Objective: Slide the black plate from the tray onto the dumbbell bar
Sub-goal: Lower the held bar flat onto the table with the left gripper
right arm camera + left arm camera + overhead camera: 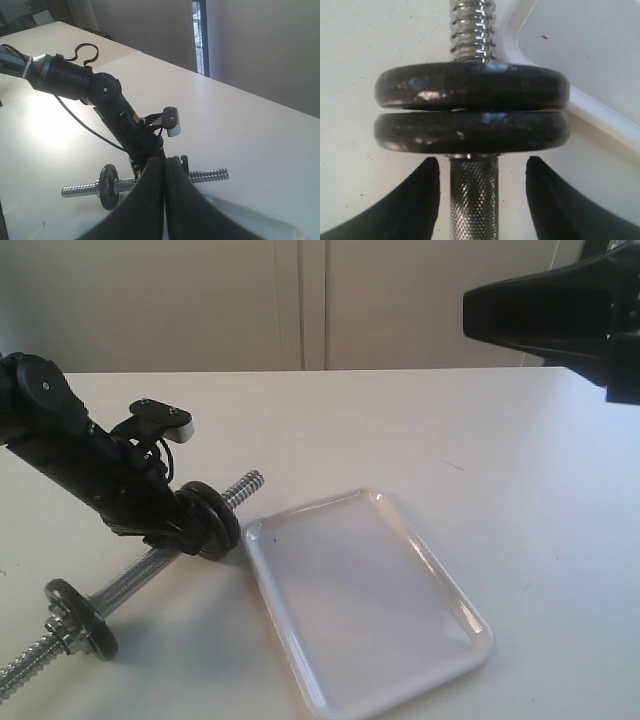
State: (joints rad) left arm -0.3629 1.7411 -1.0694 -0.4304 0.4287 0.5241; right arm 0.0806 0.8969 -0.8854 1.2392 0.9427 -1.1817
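The chrome dumbbell bar (130,585) lies slanted on the table, left of the white tray (360,600), which holds nothing. Two dark discs sit pressed together on the bar near its far threaded end. The outer one is the black plate (225,525) (470,85); I cannot tell it from its neighbour by colour. My left gripper (180,528) (482,162) is open, its fingers (420,200) standing either side of the knurled bar (474,200) just behind the inner disc (470,132). My right gripper (470,312) (165,160) hangs high at the right, shut and holding nothing.
A third dark disc (80,618) (108,186) sits near the bar's near threaded end. The tray's corner (585,50) lies close beside the two discs. A white wall with cabinet doors stands behind the table.
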